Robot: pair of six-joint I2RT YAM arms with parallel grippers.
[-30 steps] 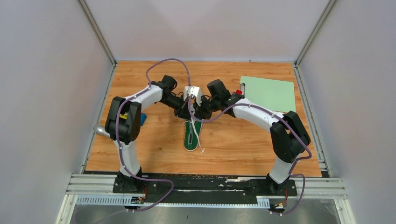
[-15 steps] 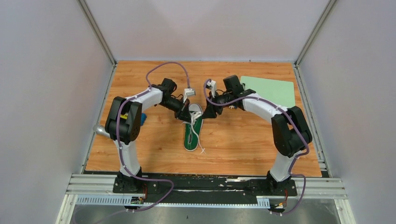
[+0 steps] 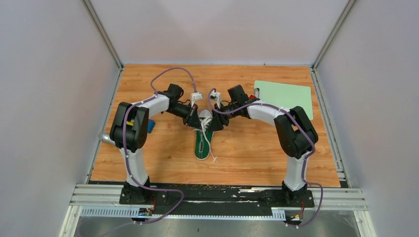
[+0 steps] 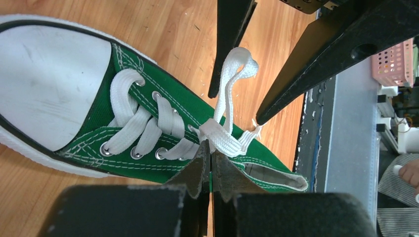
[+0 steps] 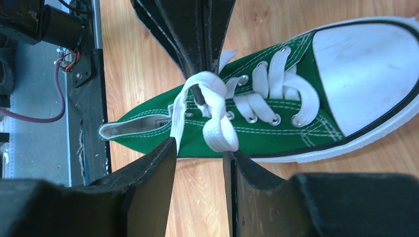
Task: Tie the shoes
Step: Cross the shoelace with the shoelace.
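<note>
The green shoe (image 3: 201,145) lies mid-table, its white toe cap (image 4: 49,84) pointing away from the arm bases. Its white laces (image 4: 225,140) cross in a loose knot over the tongue. My left gripper (image 4: 211,154) is shut, its tips pinching the lace at that knot. A lace loop (image 4: 237,64) stands up between the right gripper's two fingers. My right gripper (image 5: 199,149) is open over the shoe's laces, with a lace loop between the fingers. A lace loop (image 5: 220,133) hangs just off one fingertip. In the top view both grippers (image 3: 199,124) (image 3: 212,126) meet over the laces.
A pale green mat (image 3: 284,98) lies at the back right. A blue object (image 3: 150,125) sits behind the left arm, and a silver one (image 3: 104,137) lies at the table's left edge. A loose lace end (image 3: 213,159) trails by the heel.
The right gripper opened, swung away to the right, then came back low over the shoe. The left gripper stayed shut on the laces.
</note>
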